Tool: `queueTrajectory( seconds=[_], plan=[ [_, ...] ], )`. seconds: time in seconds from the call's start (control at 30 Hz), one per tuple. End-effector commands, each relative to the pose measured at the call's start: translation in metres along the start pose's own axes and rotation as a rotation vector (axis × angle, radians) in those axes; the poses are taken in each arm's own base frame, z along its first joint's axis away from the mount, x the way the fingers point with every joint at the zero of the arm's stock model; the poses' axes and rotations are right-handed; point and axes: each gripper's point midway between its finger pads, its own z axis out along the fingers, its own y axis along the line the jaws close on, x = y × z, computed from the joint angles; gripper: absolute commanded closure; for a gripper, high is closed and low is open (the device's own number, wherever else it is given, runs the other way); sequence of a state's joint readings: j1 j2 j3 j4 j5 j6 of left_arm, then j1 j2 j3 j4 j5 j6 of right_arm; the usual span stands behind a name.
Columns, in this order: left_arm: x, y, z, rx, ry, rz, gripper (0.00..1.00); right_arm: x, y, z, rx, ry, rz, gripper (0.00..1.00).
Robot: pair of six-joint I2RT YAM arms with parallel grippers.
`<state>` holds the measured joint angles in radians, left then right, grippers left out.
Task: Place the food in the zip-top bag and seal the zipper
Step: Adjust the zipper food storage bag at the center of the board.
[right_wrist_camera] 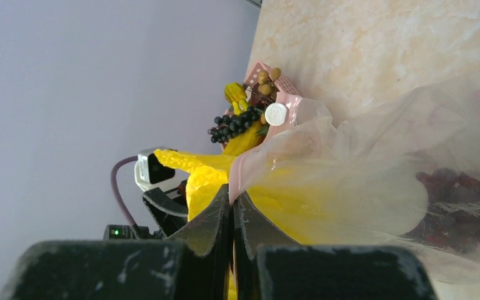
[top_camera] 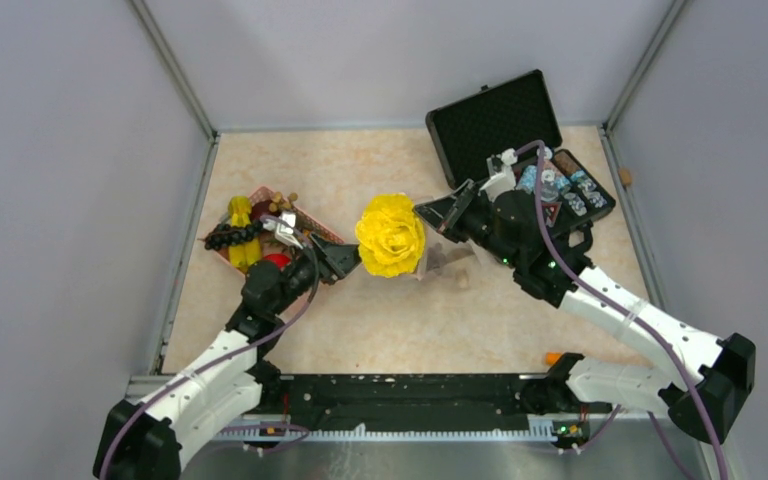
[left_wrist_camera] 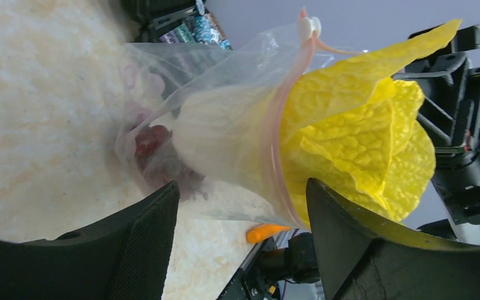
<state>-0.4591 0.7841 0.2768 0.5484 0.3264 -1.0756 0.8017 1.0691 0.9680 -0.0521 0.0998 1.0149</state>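
Left of the left gripper (left_wrist_camera: 242, 187): one pink basket (right_wrist_camera: 286, 85) holding one dark grape bunch (right_wrist_camera: 234, 124). Jaws of left gripper released and spread, facing one zip-top bag (left_wrist_camera: 225, 131) with one yellow leafy piece (left_wrist_camera: 356, 144) half through the zipper (left_wrist_camera: 274, 137) mouth and dark red food (left_wrist_camera: 153, 140) deeper inside; bare tabletop (top_camera: 410, 320) on the near side. Clenched on the bag's pink edge, right gripper (right_wrist_camera: 232, 200); one black case (top_camera: 490, 120) close behind it, one orange piece (top_camera: 553, 357) at the near rail.
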Motion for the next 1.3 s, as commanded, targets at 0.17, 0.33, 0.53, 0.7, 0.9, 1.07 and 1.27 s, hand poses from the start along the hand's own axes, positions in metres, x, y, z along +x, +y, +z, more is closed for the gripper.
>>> queueTrajectory(
  seconds=[0.17,0.33,0.53,0.7,0.9,1.07,1.27],
  plan=[
    [-0.009,-0.043,0.004,0.115,0.040,0.079,0.25,-0.014,0.026,0.001,-0.104,-0.040,0.029,1.00],
    [-0.001,-0.016,0.016,-0.042,0.126,0.100,0.44,-0.009,0.028,0.007,-0.113,-0.013,0.026,1.00],
    [-0.006,0.007,0.011,-0.175,0.102,0.120,0.56,-0.012,0.027,0.006,-0.103,-0.024,0.025,1.00],
    [-0.006,0.013,0.009,-0.201,0.094,0.131,0.57,-0.014,0.031,0.004,-0.119,-0.032,0.027,1.00],
    [-0.002,0.012,0.015,-0.162,0.108,0.114,0.56,-0.017,0.039,0.001,-0.143,-0.036,0.035,1.00],
    [0.004,-0.002,0.020,-0.069,0.128,0.087,0.49,-0.014,0.036,0.002,-0.138,-0.028,0.035,1.00],
    [0.002,-0.006,0.024,-0.060,0.125,0.094,0.67,-0.004,0.023,0.009,-0.111,-0.001,0.032,1.00]
  ],
)
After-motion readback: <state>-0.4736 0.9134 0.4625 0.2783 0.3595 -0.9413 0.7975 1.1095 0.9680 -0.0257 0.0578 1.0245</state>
